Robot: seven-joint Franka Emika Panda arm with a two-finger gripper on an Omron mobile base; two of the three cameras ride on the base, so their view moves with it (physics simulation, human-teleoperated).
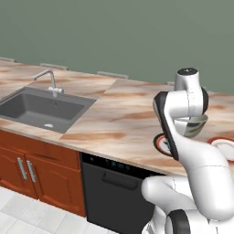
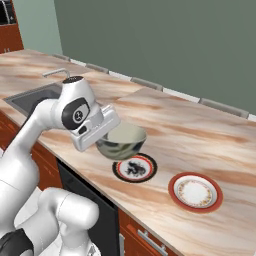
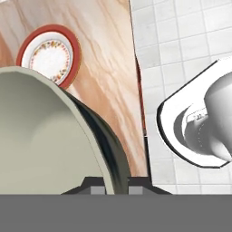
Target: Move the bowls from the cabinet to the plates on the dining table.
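Observation:
My gripper [image 2: 103, 134] is shut on the rim of a patterned greenish-grey bowl [image 2: 122, 141] with a cream inside, holding it a little above the dining table [image 2: 200, 135]. The bowl hangs just over the far-left edge of the black-rimmed plate [image 2: 135, 168]. To the right of that plate lies the red-rimmed plate [image 2: 195, 192], bare. In the hand view the bowl [image 3: 45, 136] looms large, its rim between the gripper [image 3: 113, 188] tips, with the red-rimmed plate [image 3: 49, 55] beyond it. The bowl [image 1: 192, 125] shows past my arm. The cabinet is in view.
A dark sink [image 1: 41, 109] with a faucet [image 1: 51, 82] is set in the counter to the left. Below the counter edge are a black dishwasher [image 1: 114, 192] and red-brown doors [image 1: 36, 169]. White floor tiles [image 3: 181, 45] lie beside the table.

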